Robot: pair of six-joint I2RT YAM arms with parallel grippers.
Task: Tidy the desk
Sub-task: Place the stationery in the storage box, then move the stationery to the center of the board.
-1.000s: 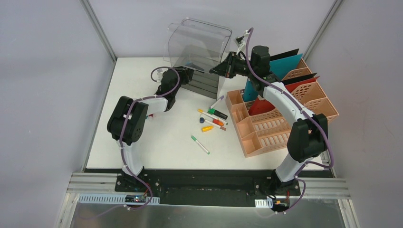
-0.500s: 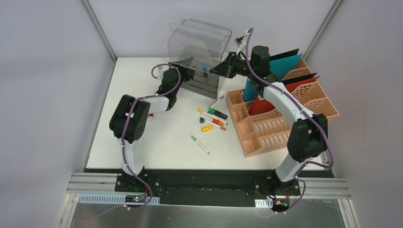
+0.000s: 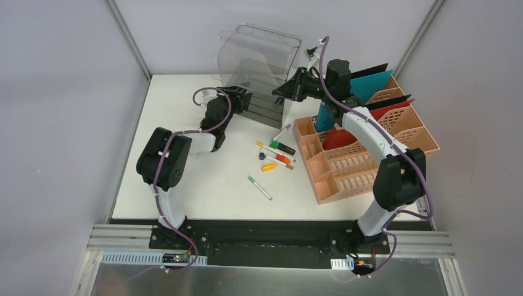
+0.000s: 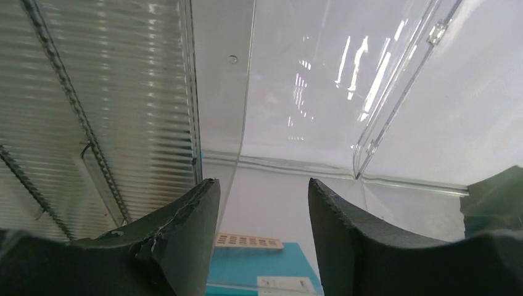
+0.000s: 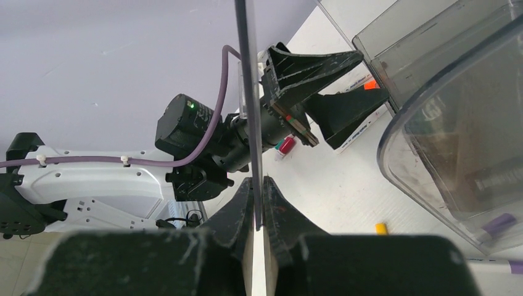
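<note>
The white desk carries a clear grey drawer box at the back, under a tall transparent cover. My left gripper is at the box's front left corner. In the left wrist view it is open, with clear plastic and a teal folder beyond its fingers. My right gripper is at the cover's right edge. In the right wrist view it is shut on a thin clear panel edge. That view also shows the left gripper with its jaws spread.
Several loose markers lie mid-desk, and a green-capped one is nearer the front. A peach lattice rack on the right holds teal, red and black folders. Grey walls close in both sides.
My left gripper has opened and its arm has shifted slightly left and to the front. The right arm keeps the same grip and place.
</note>
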